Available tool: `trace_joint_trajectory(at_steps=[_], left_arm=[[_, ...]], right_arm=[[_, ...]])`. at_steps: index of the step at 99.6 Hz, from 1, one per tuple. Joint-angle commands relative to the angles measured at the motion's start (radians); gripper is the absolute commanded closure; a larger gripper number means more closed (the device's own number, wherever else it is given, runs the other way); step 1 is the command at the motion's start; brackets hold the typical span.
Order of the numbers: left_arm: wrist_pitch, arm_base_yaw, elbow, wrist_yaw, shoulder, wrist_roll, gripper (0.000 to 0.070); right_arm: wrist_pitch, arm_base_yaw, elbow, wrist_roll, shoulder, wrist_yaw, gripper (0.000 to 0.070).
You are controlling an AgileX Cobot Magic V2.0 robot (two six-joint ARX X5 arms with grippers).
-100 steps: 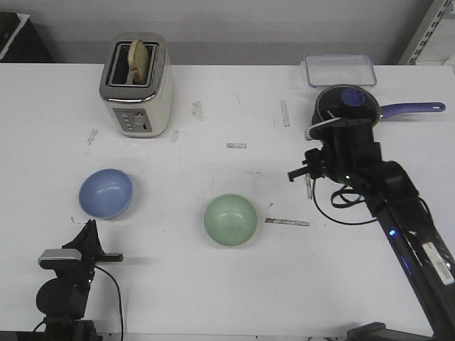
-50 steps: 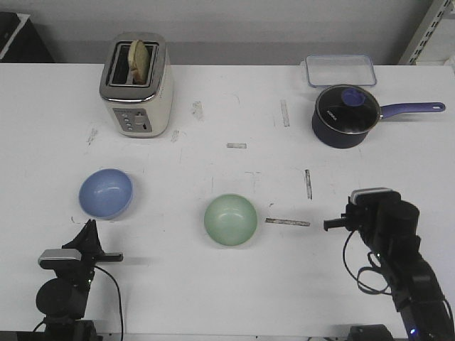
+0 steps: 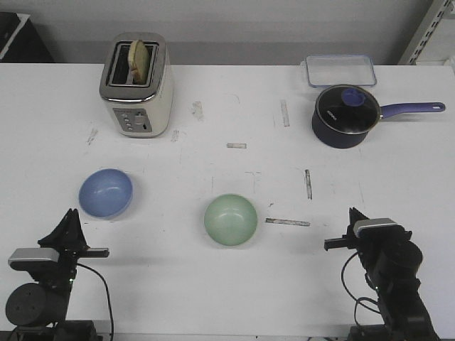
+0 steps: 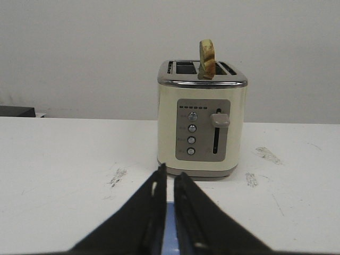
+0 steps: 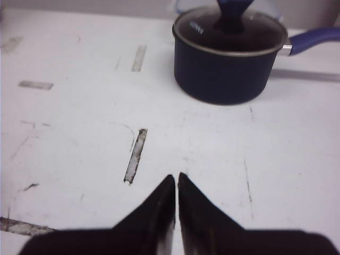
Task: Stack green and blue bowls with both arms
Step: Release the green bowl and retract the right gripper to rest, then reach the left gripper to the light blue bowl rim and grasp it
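The light blue bowl (image 3: 105, 193) sits upright and empty at the front left of the white table. The pale green bowl (image 3: 230, 219) sits upright and empty near the front middle. My left gripper (image 3: 70, 214) is raised at the front left edge, just short of the blue bowl, shut and empty. In the left wrist view (image 4: 169, 172) a sliver of the blue bowl (image 4: 169, 234) shows between its fingers. My right gripper (image 3: 352, 213) is raised at the front right, well right of the green bowl, shut and empty. It also shows in the right wrist view (image 5: 176, 178).
A cream toaster (image 3: 136, 85) with a bread slice in it stands at the back left and shows in the left wrist view (image 4: 202, 127). A dark navy pot (image 3: 346, 117) with a long handle and a clear container (image 3: 340, 69) are at the back right. Tape marks (image 3: 287, 222) dot the table.
My right arm has pulled back from beside the navy pot to the front right edge. My left arm has risen a little. The bowls have not moved.
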Motion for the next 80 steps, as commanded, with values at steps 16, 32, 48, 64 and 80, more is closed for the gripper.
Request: trace_joint_trajectory(at_steps=[16,32,48,64,80], left_arm=[[-0.163,0.001,0.354,-0.002,0.303,0.006,0.0404],[-0.318,0.003,0.594,-0.002,0.541,0.005,0.0197],[-0.512,0.045,0.772,-0.002,0.765,0.001,0.0191],[-0.564,0.124,0.816,0.006,0.943,-0.002,0.0098],[-0.636,0.183,0.816,0.113,1.097,-0.03,0.0086]], right_arm=[[0.013,0.0,0.004,0.01,0.004,0.0,0.07],[0.014,0.0,0.004,0.01,0.009,0.0,0.07],[0.014,0.0,0.004,0.01,0.009,0.0,0.07],[0.014,0.0,0.004,0.01,0.009,0.0,0.07],[0.014,0.0,0.004,0.01,0.009,0.0,0.07]])
